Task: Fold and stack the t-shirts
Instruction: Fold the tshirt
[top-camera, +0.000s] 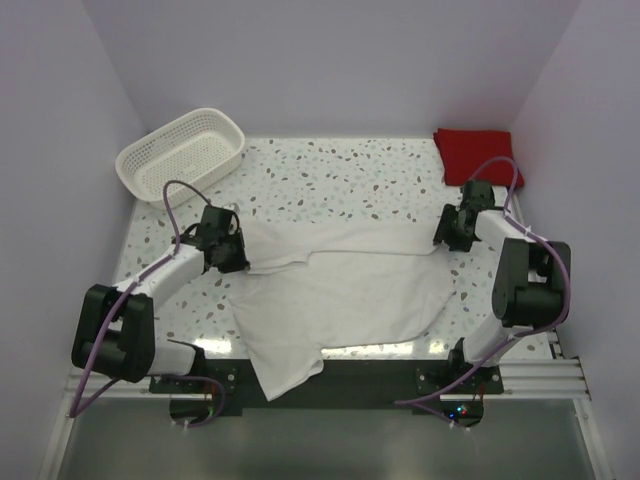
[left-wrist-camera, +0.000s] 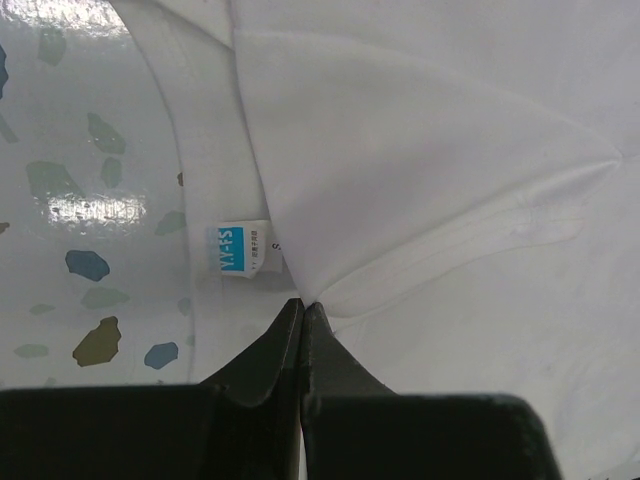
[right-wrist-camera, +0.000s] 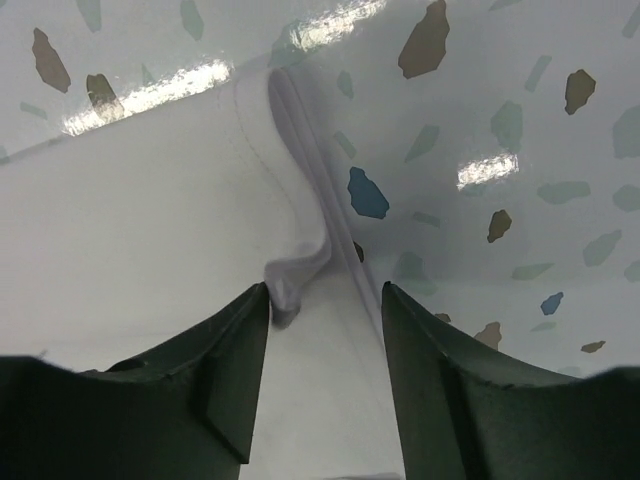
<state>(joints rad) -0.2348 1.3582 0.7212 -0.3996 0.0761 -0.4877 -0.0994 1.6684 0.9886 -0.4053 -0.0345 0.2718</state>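
The white t-shirt (top-camera: 340, 290) lies spread on the speckled table (top-camera: 330, 170), one part hanging over the near edge. The left gripper (left-wrist-camera: 303, 305) is pinched tight on it beside the neck label (left-wrist-camera: 243, 250). The right gripper (right-wrist-camera: 325, 300) has its fingers apart around a bunched edge. Far back, the red t-shirt (top-camera: 475, 152) sits folded on the right, the white basket (top-camera: 185, 150) on the left.

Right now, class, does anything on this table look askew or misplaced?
The white t-shirt lies crooked and rumpled, one corner hanging off the table at its near edge. The red t-shirt sits folded at the far right.
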